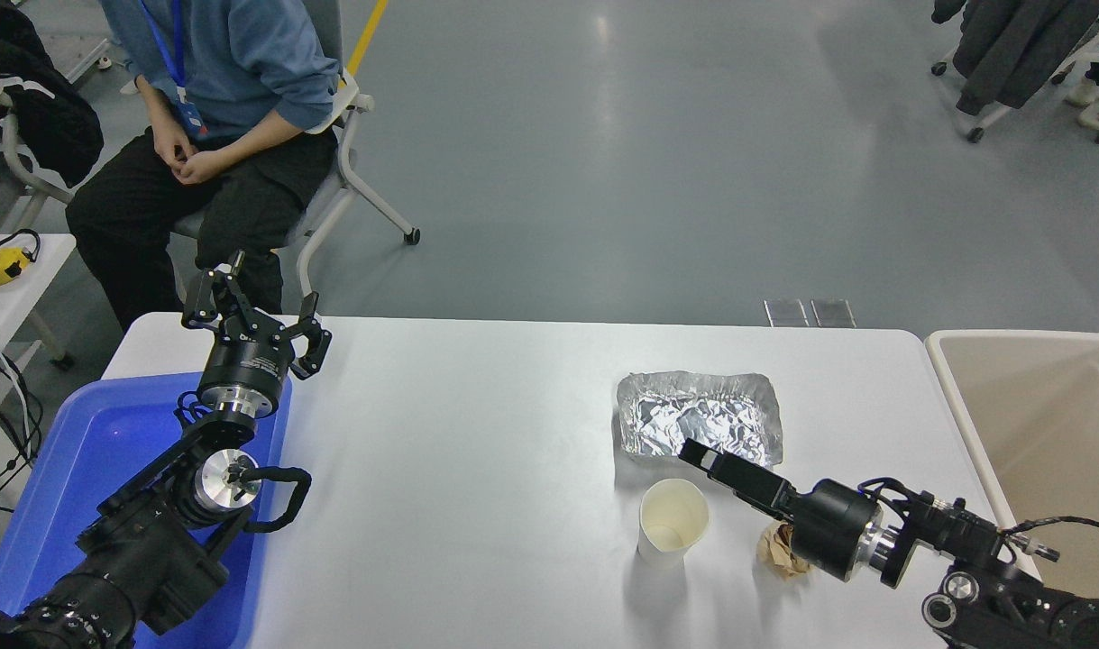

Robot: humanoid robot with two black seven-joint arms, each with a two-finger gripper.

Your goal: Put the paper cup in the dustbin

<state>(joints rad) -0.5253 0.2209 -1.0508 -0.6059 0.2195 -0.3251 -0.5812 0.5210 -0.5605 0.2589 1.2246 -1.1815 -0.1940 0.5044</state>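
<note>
White table [477,469] inspected. Dustbin [1036,424] stands off the table's right edge, well apart from the work. Left gripper [256,320] is parked with fingers spread above the blue tray [53,469]. Foil tray [698,416] lies behind the upright paper cup [673,521]. Right gripper [704,457] is just beside the cup's far right rim, nothing held; its fingers' spread cannot be judged. Risk: its wrist overhangs the crumpled paper ball [777,552], and a low side-on approach could tip the cup.
</note>
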